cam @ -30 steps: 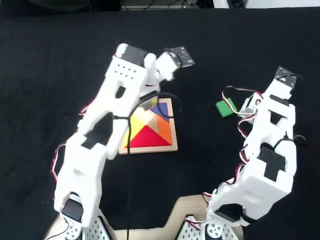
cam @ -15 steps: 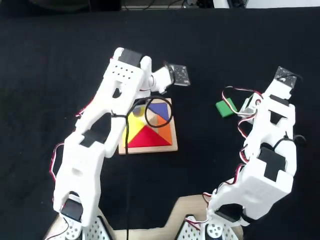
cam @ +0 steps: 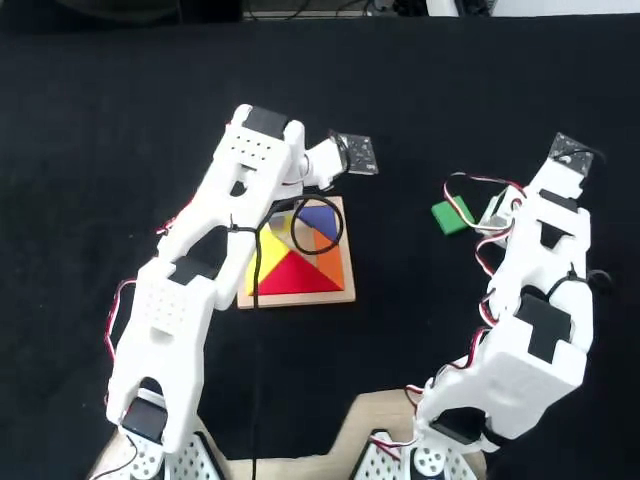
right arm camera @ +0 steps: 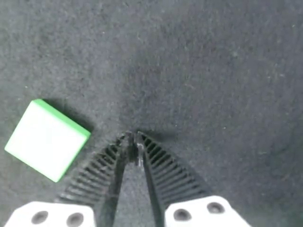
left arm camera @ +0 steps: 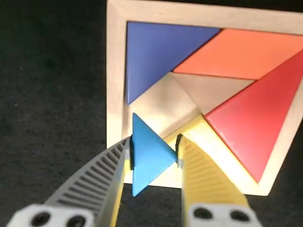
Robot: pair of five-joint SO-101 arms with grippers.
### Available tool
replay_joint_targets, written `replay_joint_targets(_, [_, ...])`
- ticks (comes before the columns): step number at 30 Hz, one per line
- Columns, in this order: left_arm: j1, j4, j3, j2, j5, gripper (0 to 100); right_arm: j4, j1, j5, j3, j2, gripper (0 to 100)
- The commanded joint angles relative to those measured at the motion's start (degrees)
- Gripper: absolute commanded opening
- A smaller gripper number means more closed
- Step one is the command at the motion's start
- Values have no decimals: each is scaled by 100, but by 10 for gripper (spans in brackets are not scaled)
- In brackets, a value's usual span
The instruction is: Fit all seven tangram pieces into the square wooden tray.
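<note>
Left jaws are clenched on a small bright-blue triangular wooden piece [left arm camera: 149,153], one jaw flat against its long edge and the other bearing on the opposite corner. The piece hangs over one corner of the square wooden tray [left arm camera: 116,71], above a pale square-shaped patch. I cannot tell whether that patch is bare tray floor or an unpainted piece.

Inside the tray lie a large dark-blue triangle [left arm camera: 156,52], an orange parallelogram [left arm camera: 246,52], a large red triangle [left arm camera: 255,127] and a yellow piece [left arm camera: 201,135] partly hidden by a jaw. The tray sits near the middle of the black cloth-covered counter [cam: 100,120].

Right jaws are pressed together on nothing, low over the cloth, just beside a green square wooden piece [right arm camera: 47,139], which lies flat toward the counter's right side, well apart from the tray.

These pieces look thin, stiff and light, with smooth painted faces that could slip. An edge-and-corner pinch probably lets the triangle pivot, so it wants a gentle lowering. The green square should hold best when taken across two opposite straight sides.
</note>
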State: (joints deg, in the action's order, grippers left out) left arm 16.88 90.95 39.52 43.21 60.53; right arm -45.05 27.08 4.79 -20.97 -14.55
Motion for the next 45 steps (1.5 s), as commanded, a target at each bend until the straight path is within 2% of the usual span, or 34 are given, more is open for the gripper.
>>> replay_joint_targets(1, [-48,-97,40,-70,-70,141,0,-79,53,312,22,11])
replay_joint_targets(6, [-75,-114,40,-70,-88,145,0,-79,53,312,22,11])
replay_joint_targets(10, [-92,-123,48,-70,-220,191,0,-79,53,312,22,11])
replay_joint_targets(28, [-180,-141,101,-70,-176,191,0,-79,53,312,22,11])
replay_joint_targets(32, [22,-378,84,-70,-651,191,0,-79,53,312,22,11])
replay_joint_targets(37, [136,-1143,-119,237,-879,191,0,-79,53,312,22,11])
replay_joint_targets(45, [101,-941,-57,369,-870,191,0,-79,53,312,22,11])
